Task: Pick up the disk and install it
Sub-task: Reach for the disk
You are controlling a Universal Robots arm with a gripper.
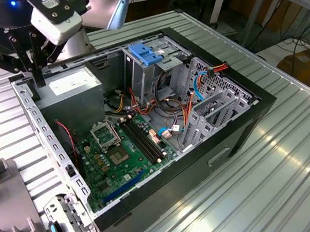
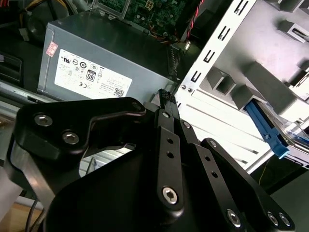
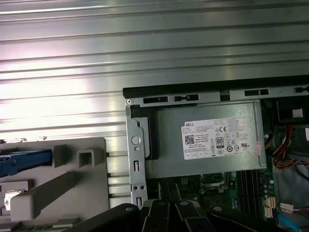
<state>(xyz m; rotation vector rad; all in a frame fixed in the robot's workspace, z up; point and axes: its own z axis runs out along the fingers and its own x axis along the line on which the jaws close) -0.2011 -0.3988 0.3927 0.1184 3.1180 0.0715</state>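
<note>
The disk lies in the grey holder beside the case; I see its blue side rail [image 3: 25, 162] at the picture's edge in the first wrist view, and the rail [image 2: 268, 127] with a shiny face beside it in the second wrist view. My gripper [image 1: 38, 79] hangs over the back corner of the open computer case, by the power supply. Its fingers meet, shut on nothing, in both wrist views [image 2: 166, 97] [image 3: 167, 187]. The gripper is well apart from the disk.
The open case [image 1: 236, 133] lies on a ribbed metal table [image 1: 303, 169]. Inside are a grey power supply [image 1: 72, 86], the motherboard [image 1: 116, 151], loose cables and a metal drive cage with a blue plastic top [image 1: 145, 53]. The grey holder [image 1: 6, 214] sits at the exterior view's left.
</note>
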